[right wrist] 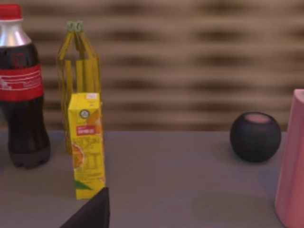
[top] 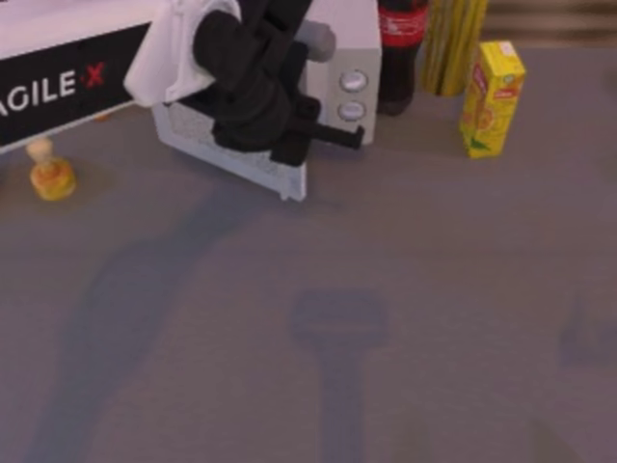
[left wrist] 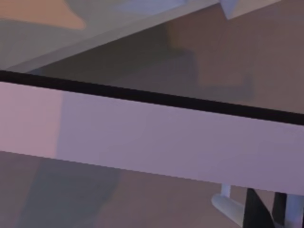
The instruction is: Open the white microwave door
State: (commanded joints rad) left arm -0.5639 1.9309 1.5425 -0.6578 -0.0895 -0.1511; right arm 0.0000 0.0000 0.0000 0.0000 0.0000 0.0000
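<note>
The left gripper (top: 333, 138) sits at the swung-out edge of the flat white microwave door (top: 231, 159) with its grey speckled window, though whether its jaws are clenched on it cannot be told. The door stands ajar from the small white boxy microwave (top: 347, 58) at the grey counter's (top: 386, 318) back left. A red-labelled cola bottle (top: 400, 48) and a yellow juice carton (top: 492, 96) stand right of the microwave.

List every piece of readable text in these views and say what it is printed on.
"AGILE X", cut off at the picture's edge, the X red: on the black band of the left arm in the top view.
Red label on the cola bottle: white lettering, too blurred to read.
Yellow juice carton: print and a round emblem, too small to read.
Microwave: no lettering visible by its knobs.
</note>
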